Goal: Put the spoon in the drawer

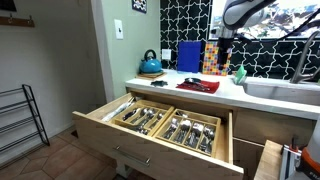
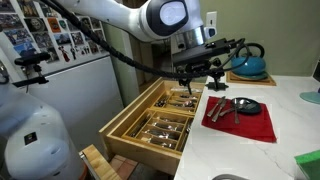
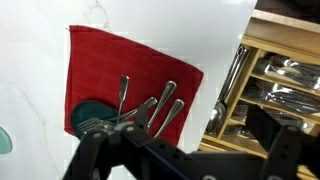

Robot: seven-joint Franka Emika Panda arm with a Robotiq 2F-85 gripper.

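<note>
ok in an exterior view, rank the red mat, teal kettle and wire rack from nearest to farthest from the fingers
1. red mat, on the counter just below the fingers.
2. teal kettle, at the counter's end toward the picture's left.
3. wire rack, down on the floor at the picture's far left.

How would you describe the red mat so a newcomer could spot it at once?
Start at the white countertop above the open wooden drawer. The red mat lies flat on it, near the front edge. It is the only red cloth there, and metal cutlery rests on it.
</note>
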